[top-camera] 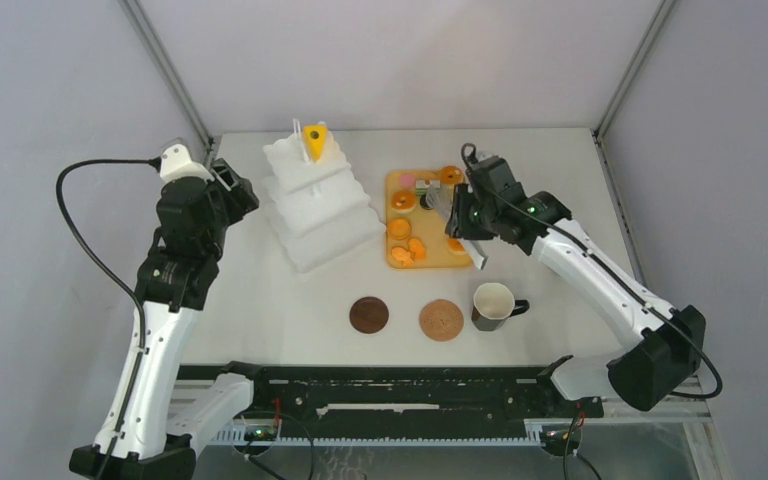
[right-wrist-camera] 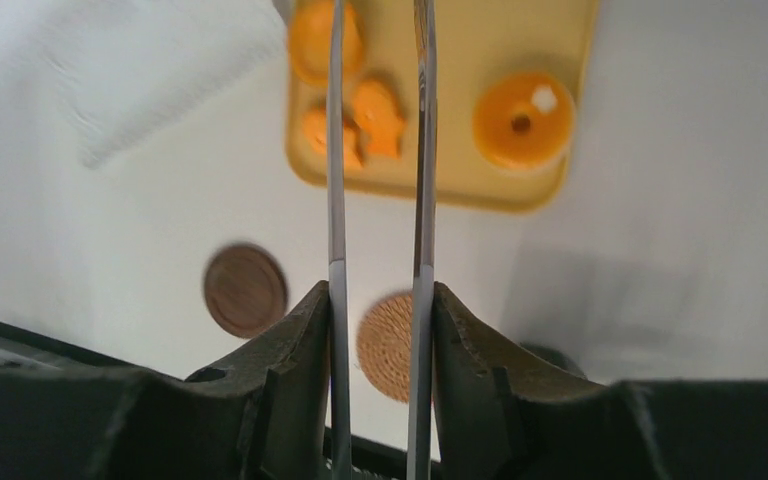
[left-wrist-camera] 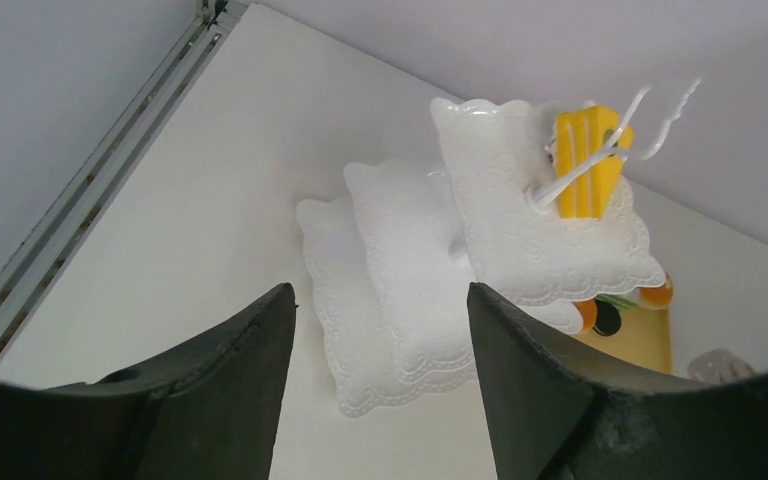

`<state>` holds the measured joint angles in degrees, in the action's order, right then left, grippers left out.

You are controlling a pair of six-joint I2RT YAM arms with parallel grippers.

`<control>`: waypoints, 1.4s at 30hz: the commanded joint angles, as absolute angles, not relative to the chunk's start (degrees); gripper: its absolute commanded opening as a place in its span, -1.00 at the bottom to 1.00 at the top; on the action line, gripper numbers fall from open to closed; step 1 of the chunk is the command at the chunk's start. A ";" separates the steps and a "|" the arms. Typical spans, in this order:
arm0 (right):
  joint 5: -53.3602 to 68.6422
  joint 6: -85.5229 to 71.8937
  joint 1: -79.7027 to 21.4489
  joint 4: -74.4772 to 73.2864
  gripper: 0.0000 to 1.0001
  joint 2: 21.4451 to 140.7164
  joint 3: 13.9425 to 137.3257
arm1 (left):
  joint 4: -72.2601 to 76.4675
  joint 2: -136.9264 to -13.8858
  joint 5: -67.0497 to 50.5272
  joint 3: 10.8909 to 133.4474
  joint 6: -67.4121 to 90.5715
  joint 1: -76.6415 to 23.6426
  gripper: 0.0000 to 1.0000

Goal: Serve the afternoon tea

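L gripper point(left-wrist-camera: 380, 300): fingers spread, nothing btwn, facing white tiered stand point(left-wrist-camera: 410, 270). Yellow cake wedge point(top-camera: 314, 140) sits on top tier. R gripper point(right-wrist-camera: 380, 300) pinching metal tongs point(right-wrist-camera: 337, 150) above tan tray point(right-wrist-camera: 460, 180); orange tarts point(right-wrist-camera: 523, 120) on tray. Dark mug point(top-camera: 493, 303) on table, just right of tan coaster point(top-camera: 441, 320).

left arm point(top-camera: 150, 350), right arm point(top-camera: 600, 275): white shells, black joints, looping black cables point(top-camera: 68, 215), green lights point(top-camera: 532, 208)

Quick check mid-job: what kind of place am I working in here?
Likely a lab test booth, not a café: grey panels on metal posts, a white table, toy pastries on a tan tray.
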<state>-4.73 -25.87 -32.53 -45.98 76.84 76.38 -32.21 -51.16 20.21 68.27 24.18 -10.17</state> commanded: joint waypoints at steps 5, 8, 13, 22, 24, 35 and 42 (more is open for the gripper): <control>-6.11 -24.82 -37.80 -46.34 -0.01 81.24 72.95 | -33.10 -47.78 23.62 65.39 21.68 -9.63 0.37; -6.80 -23.67 -39.26 -45.74 0.01 83.78 72.89 | -33.31 -47.51 23.88 65.54 21.58 -9.64 0.37; -8.22 -22.37 -40.15 -45.61 0.06 87.03 72.90 | -33.27 -47.39 24.71 65.83 21.10 -9.61 0.37; -7.74 -20.97 -40.25 -44.34 0.06 90.02 72.88 | -33.07 -48.20 24.36 65.49 21.29 -9.61 0.37; -7.11 -20.83 -40.37 -44.17 0.06 90.27 72.89 | -33.05 -48.19 24.43 65.43 21.27 -9.65 0.37; -6.93 -20.61 -41.33 -44.51 0.06 89.66 72.93 | -32.84 -48.20 24.25 64.90 21.19 -9.63 0.37; -11.15 -21.18 -40.45 -47.20 -0.02 91.32 72.94 | -32.78 -47.85 24.08 64.35 21.27 -9.66 0.37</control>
